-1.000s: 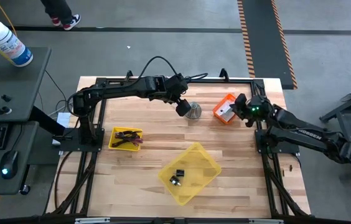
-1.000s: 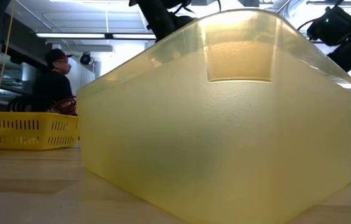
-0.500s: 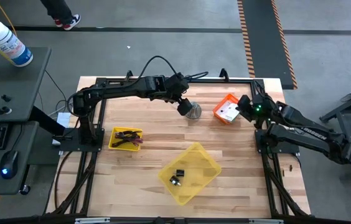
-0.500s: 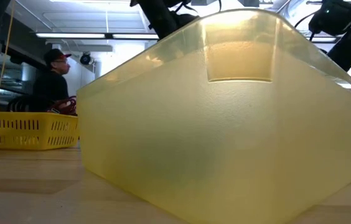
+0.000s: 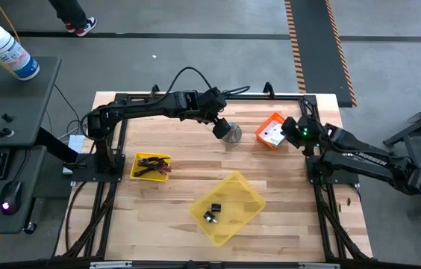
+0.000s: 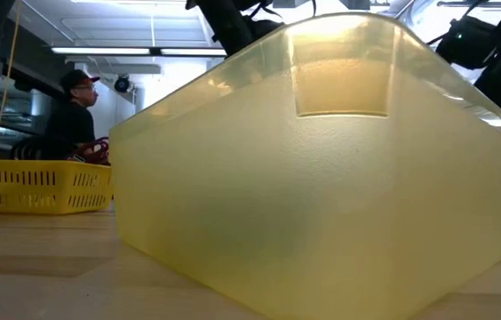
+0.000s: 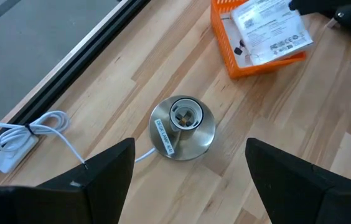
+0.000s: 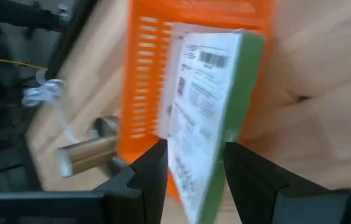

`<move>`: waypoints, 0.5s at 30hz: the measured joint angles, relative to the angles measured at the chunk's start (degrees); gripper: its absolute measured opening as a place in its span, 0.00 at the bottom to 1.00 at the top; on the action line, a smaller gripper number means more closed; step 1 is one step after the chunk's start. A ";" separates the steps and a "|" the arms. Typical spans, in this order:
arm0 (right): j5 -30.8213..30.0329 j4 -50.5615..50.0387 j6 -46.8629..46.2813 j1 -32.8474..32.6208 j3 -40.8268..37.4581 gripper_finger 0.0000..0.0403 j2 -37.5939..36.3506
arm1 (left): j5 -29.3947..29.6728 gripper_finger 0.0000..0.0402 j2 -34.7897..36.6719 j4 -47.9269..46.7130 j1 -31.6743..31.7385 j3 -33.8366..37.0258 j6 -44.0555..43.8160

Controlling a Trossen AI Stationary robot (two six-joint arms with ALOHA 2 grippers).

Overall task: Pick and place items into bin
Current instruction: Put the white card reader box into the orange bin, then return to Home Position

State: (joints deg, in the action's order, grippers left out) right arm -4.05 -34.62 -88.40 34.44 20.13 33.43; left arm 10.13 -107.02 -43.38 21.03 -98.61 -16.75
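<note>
The right tool (image 5: pixel 291 131) holds the white printed box between its fingers, at an orange basket (image 5: pixel 268 128).

White printed box apparently atop orange basket (image 7: pixel 231 56)

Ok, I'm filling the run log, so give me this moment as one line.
left gripper: open above silver cone piece | right gripper: holding white printed box at orange basket | yellow bin: two small items
</note>
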 joint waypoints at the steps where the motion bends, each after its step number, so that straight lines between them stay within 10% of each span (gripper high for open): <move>1: -0.01 1.53 -0.02 0.02 -0.19 0.36 0.02 | 0.00 0.73 0.00 0.00 0.00 0.00 0.00; 15: 0.03 3.49 0.50 0.02 -0.41 0.36 -0.47 | -0.02 0.73 0.00 -0.28 -0.02 0.00 0.00</move>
State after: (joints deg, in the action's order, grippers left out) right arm -4.02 -31.14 -87.89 34.46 19.73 32.96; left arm 10.11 -107.02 -43.65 21.01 -98.61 -16.75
